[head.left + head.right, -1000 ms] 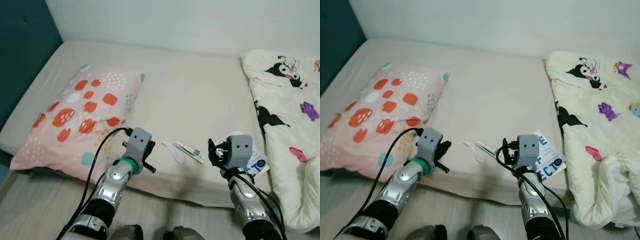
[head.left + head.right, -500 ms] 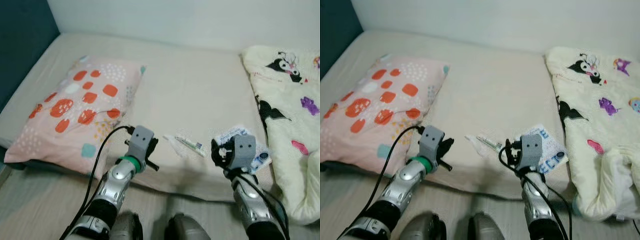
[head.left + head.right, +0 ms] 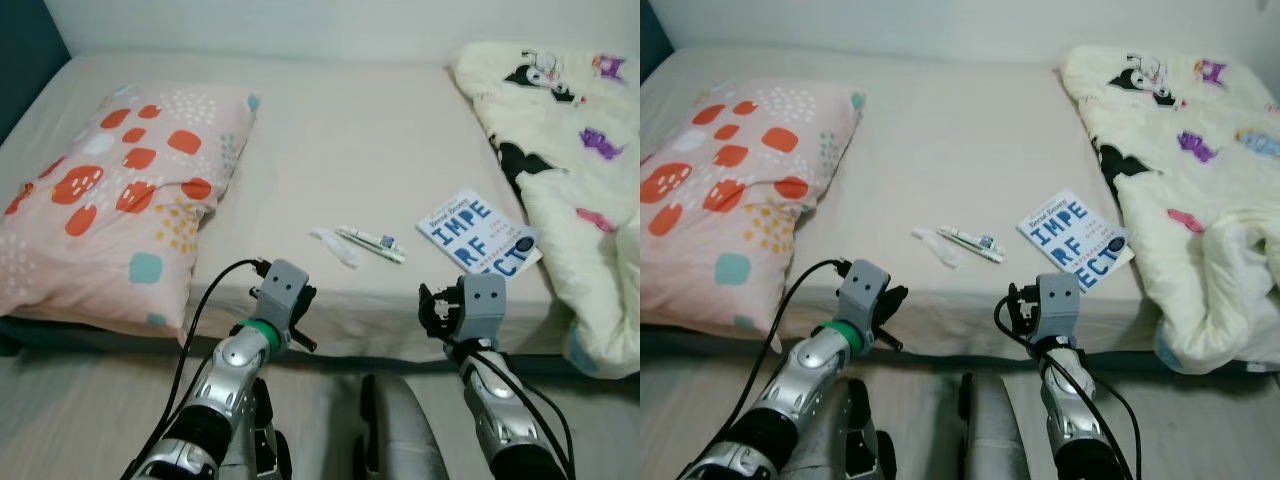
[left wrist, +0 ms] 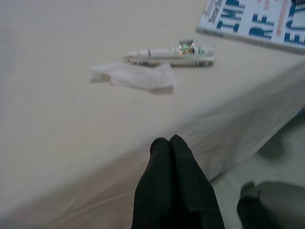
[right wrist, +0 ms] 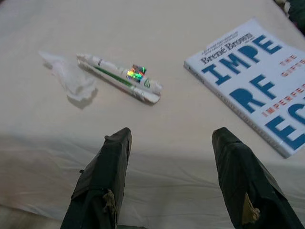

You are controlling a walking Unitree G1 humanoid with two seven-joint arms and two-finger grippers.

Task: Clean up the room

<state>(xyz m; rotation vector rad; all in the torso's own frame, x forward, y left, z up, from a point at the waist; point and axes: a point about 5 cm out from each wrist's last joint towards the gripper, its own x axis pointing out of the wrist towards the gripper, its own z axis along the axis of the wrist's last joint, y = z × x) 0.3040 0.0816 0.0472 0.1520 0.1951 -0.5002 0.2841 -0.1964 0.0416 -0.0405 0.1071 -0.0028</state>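
You can read the book (image 5: 255,88) lying on the bed (image 3: 370,150): small print "Brené Brown" along its cover's edge, then big blue letters "IMPE", "RF" and "EC", cut off, with small orange "THE GIFTS". The tube's (image 5: 121,78) print is too small to read.

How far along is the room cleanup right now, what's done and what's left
Nothing looks tidied yet. The book, the tube and the crumpled tissue lie loose on the bed. Nothing is in hand: the left gripper is shut and empty, the right gripper open at the bed's near edge. All three items remain to be picked up.
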